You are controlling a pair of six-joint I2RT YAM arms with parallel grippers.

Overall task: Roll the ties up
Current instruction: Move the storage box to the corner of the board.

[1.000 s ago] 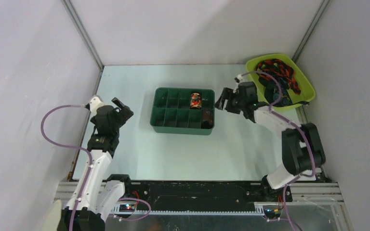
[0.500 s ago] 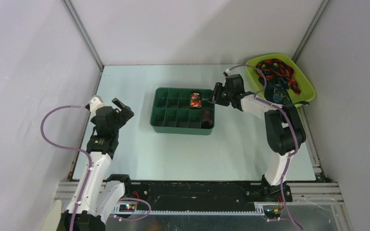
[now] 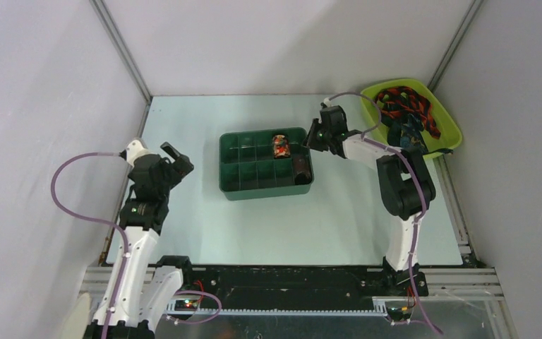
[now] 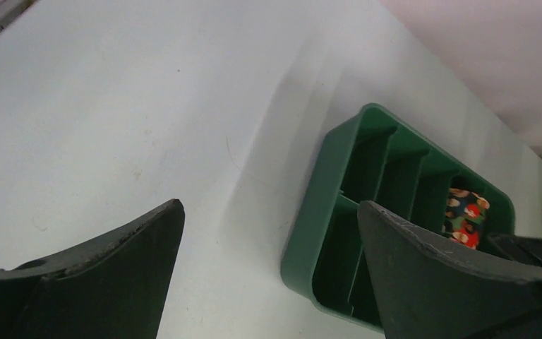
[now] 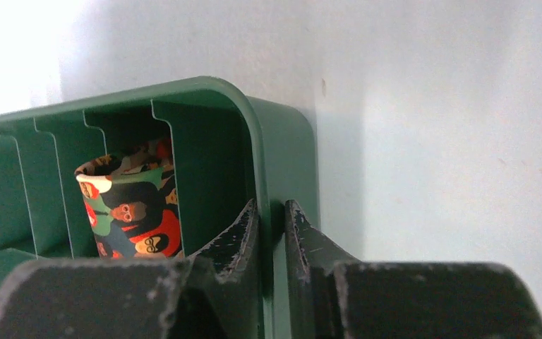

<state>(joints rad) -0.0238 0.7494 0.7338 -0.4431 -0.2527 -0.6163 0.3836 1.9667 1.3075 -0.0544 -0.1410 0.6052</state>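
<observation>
At the tray's point(image 3: 265, 191) far corner, the right gripper point(image 5: 272, 212) clenches its rim; the left gripper point(image 3: 178, 159) gapes. A jerk could spill the rolled tie point(image 5: 130, 205).

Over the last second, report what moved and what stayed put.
The right gripper moved a little left and down to the dark green plastic compartment tray and closed on its right end wall, nudging the tray slightly left. The left gripper stayed open, roughly in place; the colourful rolled tie stayed in its compartment, the loose ties in the lime-green plastic bin.
</observation>
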